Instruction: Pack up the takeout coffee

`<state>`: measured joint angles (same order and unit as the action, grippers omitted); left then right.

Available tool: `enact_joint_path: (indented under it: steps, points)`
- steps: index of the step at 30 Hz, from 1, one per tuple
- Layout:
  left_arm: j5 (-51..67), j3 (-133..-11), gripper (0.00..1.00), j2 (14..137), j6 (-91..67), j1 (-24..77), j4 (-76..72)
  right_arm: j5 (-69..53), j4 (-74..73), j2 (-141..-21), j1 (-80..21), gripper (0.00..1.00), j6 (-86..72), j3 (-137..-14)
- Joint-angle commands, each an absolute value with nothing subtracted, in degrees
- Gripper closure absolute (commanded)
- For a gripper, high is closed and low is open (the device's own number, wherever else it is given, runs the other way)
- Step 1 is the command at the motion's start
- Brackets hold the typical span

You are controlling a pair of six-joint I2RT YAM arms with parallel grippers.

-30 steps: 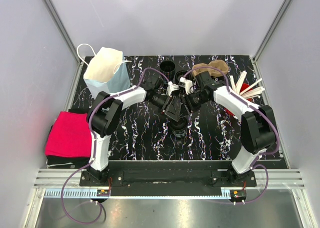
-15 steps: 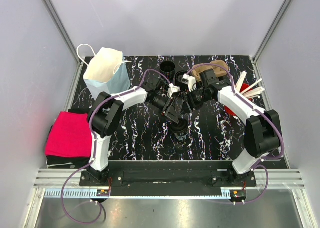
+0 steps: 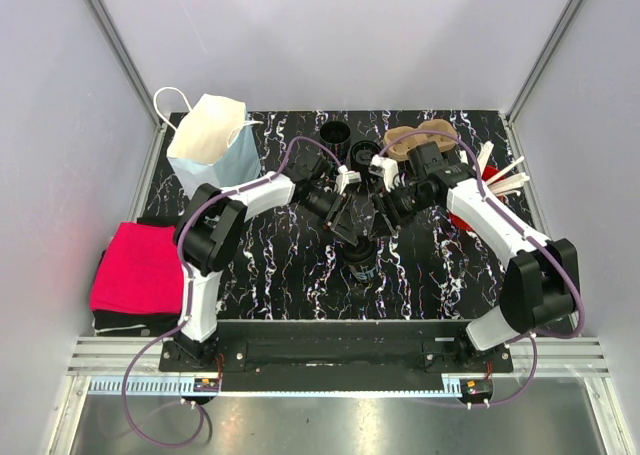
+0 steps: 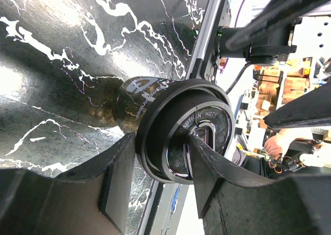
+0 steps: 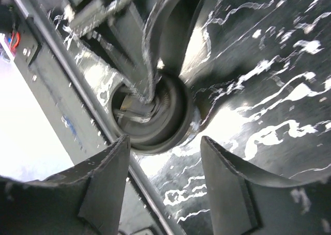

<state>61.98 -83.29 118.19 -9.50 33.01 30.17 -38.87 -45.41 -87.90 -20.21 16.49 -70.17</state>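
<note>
Cup lid [image 4: 202, 116] lettering legible, left wrist only

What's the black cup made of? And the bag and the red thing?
The black cup looks like glossy paper with printed lettering, its lid shiny moulded plastic with raised words. The bag seems matte paper, creased, with cord handles. The red thing looks like soft folded cloth.

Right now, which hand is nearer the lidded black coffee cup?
Left. The left hand grips the lidded black coffee cup by its lid; the right hand hangs open above it, apart.
</note>
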Motion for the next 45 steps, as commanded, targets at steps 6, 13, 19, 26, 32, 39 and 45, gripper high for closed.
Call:
enact_joint_path:
  steps: [6, 13, 19, 26, 32, 39, 45]
  points:
    - [58.7, -85.3, 0.52, 114.5, -9.1, 34.4, 29.4, -44.5, -50.9, -85.7, -19.9, 0.42, 21.2, -64.3]
    - [57.3, -85.5, 0.52, 113.4, -9.1, 35.2, 29.4, -46.0, -51.2, -87.1, -19.9, 0.44, 21.0, -64.2]
    - [55.7, -85.4, 0.52, 111.7, -8.7, 35.2, 29.4, -46.8, -51.4, -89.6, -19.9, 0.46, 20.7, -64.9]
    - [54.1, -85.2, 0.52, 110.8, -8.4, 35.3, 29.4, -46.3, -50.8, -92.0, -20.0, 0.5, 19.8, -66.0]
    - [52.6, -83.9, 0.52, 109.5, -7.4, 35.5, 29.4, -46.7, -49.8, -94.0, -20.0, 0.53, 19.2, -67.1]
    - [51.4, -83.4, 0.52, 109.2, -5.6, 35.5, 30.4, -47.1, -48.3, -95.4, -20.1, 0.55, 18.3, -67.7]
    - [50.2, -83.2, 0.51, 108.5, -3.3, 35.4, 32.6, -48.1, -47.1, -97.1, -20.1, 0.56, 17.7, -69.2]
